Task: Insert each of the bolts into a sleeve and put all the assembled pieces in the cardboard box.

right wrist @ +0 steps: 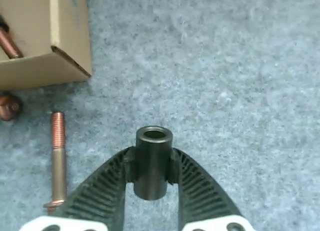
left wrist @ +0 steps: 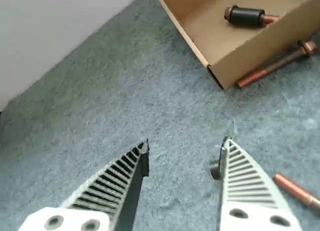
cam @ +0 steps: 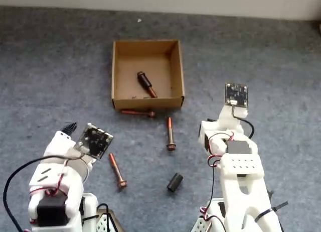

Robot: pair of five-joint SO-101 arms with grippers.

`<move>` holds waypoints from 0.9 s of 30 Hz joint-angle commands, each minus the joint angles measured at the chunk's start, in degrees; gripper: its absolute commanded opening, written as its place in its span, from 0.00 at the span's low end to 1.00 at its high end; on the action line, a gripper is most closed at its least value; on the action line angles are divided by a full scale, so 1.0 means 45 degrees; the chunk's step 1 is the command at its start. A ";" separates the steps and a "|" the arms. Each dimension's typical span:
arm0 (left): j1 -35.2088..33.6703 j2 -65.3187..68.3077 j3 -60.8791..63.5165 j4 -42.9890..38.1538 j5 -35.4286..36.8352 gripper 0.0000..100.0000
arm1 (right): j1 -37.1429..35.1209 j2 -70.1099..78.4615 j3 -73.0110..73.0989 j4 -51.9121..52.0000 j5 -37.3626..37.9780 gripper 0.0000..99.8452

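My right gripper (right wrist: 152, 166) is shut on an upright black sleeve (right wrist: 153, 161) just above the grey carpet, with its open bore facing up. A copper bolt (right wrist: 58, 158) lies beside it, the same bolt (cam: 170, 134) in the high view. My left gripper (left wrist: 185, 146) stands open over bare carpet with nothing between its fingers. The cardboard box (cam: 119, 71) holds one assembled bolt and sleeve (cam: 146, 83). A second bolt (cam: 138, 112) lies against the box front. A third bolt (cam: 117, 170) lies near the left arm. A loose black sleeve (cam: 174, 182) rests on the carpet.
Grey carpet covers the table and a pale wall (left wrist: 50, 36) runs along its far edge. The box corner (right wrist: 70, 61) is close to my right gripper. The right arm's body (cam: 241, 166) stands right of the loose sleeve.
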 commanded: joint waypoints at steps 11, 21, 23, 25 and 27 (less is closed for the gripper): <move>0.2256 0.7453 -0.2081 0.0156 -0.6447 0.25 | 0.0713 -0.0459 -0.0068 -0.1084 -0.0117 0.01; 0.3448 1.1263 -0.2120 0.0156 -0.9788 0.25 | 0.0987 -0.0459 -0.0088 -0.1084 -0.0117 0.01; 0.3722 1.1731 -0.2061 0.0156 -1.0081 0.25 | 0.0987 -0.0459 -0.0088 -0.1084 -0.0117 0.01; 0.4073 1.2142 -0.2022 -0.0039 -1.0042 0.25 | 0.0987 -0.0459 -0.0088 -0.1084 -0.0117 0.01; 0.4347 1.2650 -0.2002 -0.0567 -1.0002 0.25 | 0.0987 -0.0459 -0.0088 -0.1084 -0.0117 0.01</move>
